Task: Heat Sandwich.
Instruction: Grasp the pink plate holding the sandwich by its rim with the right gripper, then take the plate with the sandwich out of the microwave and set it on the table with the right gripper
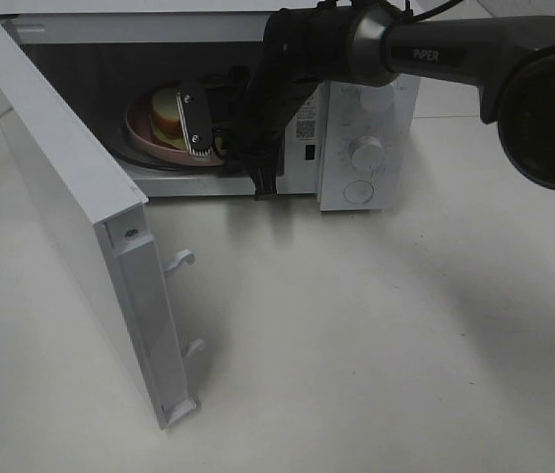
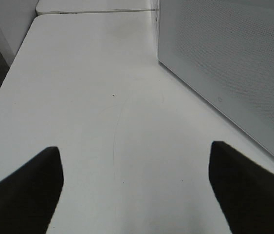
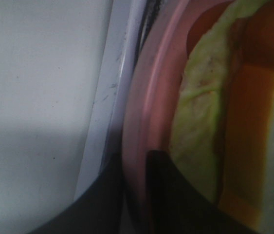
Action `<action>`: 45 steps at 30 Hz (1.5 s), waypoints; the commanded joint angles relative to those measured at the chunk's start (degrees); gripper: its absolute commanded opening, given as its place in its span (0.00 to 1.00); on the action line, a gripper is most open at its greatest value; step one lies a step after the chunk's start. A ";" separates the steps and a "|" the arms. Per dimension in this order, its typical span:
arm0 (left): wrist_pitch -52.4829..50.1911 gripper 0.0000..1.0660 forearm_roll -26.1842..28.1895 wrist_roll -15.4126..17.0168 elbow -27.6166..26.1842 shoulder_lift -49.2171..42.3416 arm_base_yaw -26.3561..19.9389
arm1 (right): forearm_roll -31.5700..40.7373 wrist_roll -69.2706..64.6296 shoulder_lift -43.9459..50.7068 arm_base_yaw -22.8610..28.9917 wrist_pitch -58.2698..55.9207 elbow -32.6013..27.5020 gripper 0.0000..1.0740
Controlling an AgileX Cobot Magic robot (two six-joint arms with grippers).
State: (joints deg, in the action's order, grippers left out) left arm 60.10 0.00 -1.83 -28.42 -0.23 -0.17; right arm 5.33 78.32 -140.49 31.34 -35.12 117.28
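the sandwich [image 1: 167, 110] sits on the pink plate [image 1: 139, 130] inside the microwave [image 1: 371, 148], and the right wrist view shows the right gripper [image 3: 133, 168] pinching that plate's rim, while the left gripper [image 2: 137, 190] gapes wide, empty.

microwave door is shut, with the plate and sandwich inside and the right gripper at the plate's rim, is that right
Not quite. The door is swung wide open, not shut, as the exterior high view shows. The rest holds: the plate with the sandwich sits inside the microwave, and the right gripper is at the plate's rim.
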 commanded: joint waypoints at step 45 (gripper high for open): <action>-0.69 0.71 0.29 0.11 0.17 -0.97 -0.06 | -5.79 -1.26 9.05 5.50 -14.50 -5.16 0.00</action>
State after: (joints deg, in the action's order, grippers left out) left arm 60.10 0.00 -1.83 -28.42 -0.23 -0.17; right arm 0.00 77.81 -132.18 36.67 -48.64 112.87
